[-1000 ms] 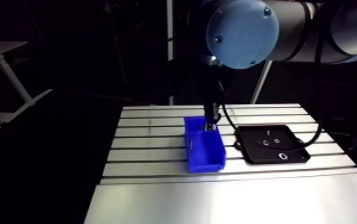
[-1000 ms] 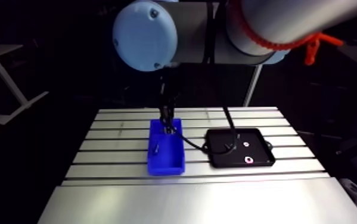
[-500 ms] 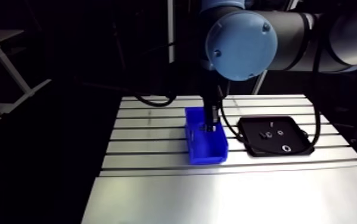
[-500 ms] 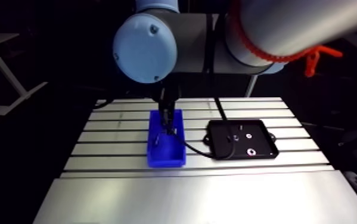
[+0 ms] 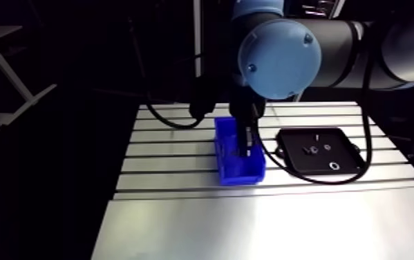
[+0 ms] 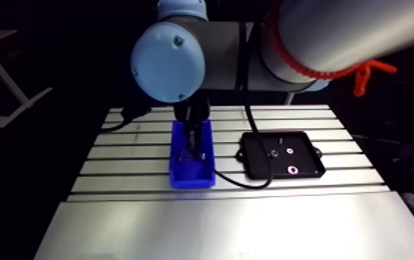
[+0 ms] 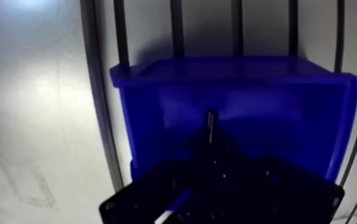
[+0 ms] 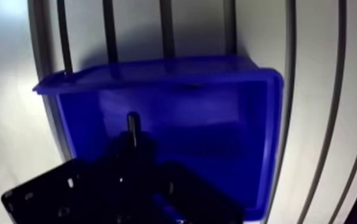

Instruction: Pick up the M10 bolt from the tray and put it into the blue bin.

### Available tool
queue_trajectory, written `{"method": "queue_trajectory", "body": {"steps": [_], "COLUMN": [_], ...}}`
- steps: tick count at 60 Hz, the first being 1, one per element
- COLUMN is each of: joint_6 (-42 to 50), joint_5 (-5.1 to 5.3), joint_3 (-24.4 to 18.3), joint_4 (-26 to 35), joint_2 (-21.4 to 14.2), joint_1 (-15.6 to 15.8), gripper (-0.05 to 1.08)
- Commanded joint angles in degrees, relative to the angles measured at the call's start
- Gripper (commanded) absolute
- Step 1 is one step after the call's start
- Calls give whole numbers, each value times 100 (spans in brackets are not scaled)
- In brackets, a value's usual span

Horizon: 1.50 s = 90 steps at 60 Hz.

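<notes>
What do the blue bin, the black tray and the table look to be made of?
Blue bin: likely moulded plastic, given its uniform saturated colour, soft sheen and rounded rim.
Tray: probably matte black plastic; coated metal cannot be ruled out.
Table: aluminium, with a silvery brushed surface, parallel slots and bright reflections.

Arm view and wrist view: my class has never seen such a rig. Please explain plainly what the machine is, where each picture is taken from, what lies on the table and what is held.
This is a robot arm at a slotted metal table. The arm view comes from a camera riding on the arm; the wrist view looks down past the end effector, its grasping part. On the table stand a blue bin and, beside it, a black tray with a few small parts. The end effector hangs over the bin and seems to hold a dark bolt at its tip.
</notes>
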Motion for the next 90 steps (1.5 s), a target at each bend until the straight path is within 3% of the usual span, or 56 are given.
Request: {"method": "queue_trajectory", "body": {"steps": [1, 27, 37, 39, 40, 41, 42, 43, 44, 45, 46, 47, 56, 62, 75, 90], "joint_6": [-8, 9, 42, 74, 117, 117, 183, 267, 267, 377, 377, 424, 448, 449, 501, 563], "joint_5": [-8, -18, -10, -9, -9, -9, -9, -2, -2, 7, 7, -7, 8, -49, -71, -29], "joint_3": [58, 95, 95, 95, 95, 95, 95, 95, 95, 95, 95, 95, 87, 62, -128, -595], "joint_4": [-128, -240, -284, -293, -309, -309, -319, -321, -321, -336, -336, -361, -343, -249, 332, 1278], "joint_2": [57, 175, 219, 219, 219, 219, 219, 211, 211, 195, 195, 185, 125, -2, -422, -792], "joint_1": [-6, -6, -15, -15, -22, -22, -24, -31, -31, -40, -40, -41, -43, -41, 20, 37], "gripper": [105, 103, 97, 90, 80, 80, 63, 39, 39, 11, 11, 2, 1, 1, 1, 1]}}
